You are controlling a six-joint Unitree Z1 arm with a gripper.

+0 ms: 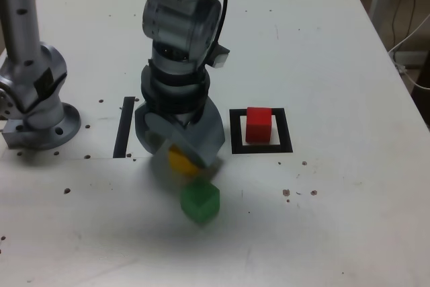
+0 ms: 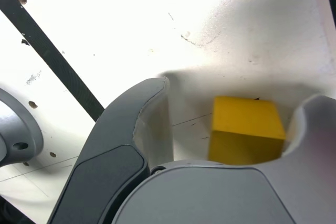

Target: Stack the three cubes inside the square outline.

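My gripper [image 1: 179, 154] is down on the white table, its jaws on either side of the yellow cube [image 1: 179, 160]. In the wrist view the yellow cube [image 2: 245, 129] lies close against one finger [image 2: 315, 129], while a clear gap separates it from the other finger [image 2: 149, 119], so the gripper [image 2: 239, 95] stands open. The green cube [image 1: 200, 203] sits on the table just in front of the gripper. The red cube [image 1: 259, 124] rests inside the square outline [image 1: 287, 134], to the exterior view's right of the gripper.
A straight black tape strip [image 1: 125, 127] [image 2: 52, 56] lies to the exterior view's left of the gripper. The arm's metal base [image 1: 37, 115] stands at the far left of that view. The table's right edge [image 1: 403, 85] is near a cable.
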